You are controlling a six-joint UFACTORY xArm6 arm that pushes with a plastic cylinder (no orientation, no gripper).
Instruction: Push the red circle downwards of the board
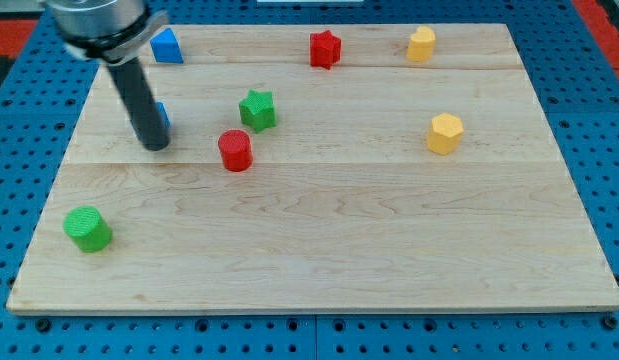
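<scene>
Red circle (235, 150) sitting near the middle of the wooden board (319, 250), just below the green star (257, 109). My tip (156, 145) to its left, not touching, hiding a blue block (163, 114). No claw here, only a rod.

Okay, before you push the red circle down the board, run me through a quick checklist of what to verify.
1. Red circle located: ok, left of centre.
2. My tip above the red circle for a downward push: not ok, it sits to the view's left of it, apart.
3. Board below the red circle free of blocks: ok.
4. Green star clear of the approach: not ok, it sits just above and right of the red circle.
5. Blue block beside my tip touching the rod: cannot tell, partly hidden.
</scene>
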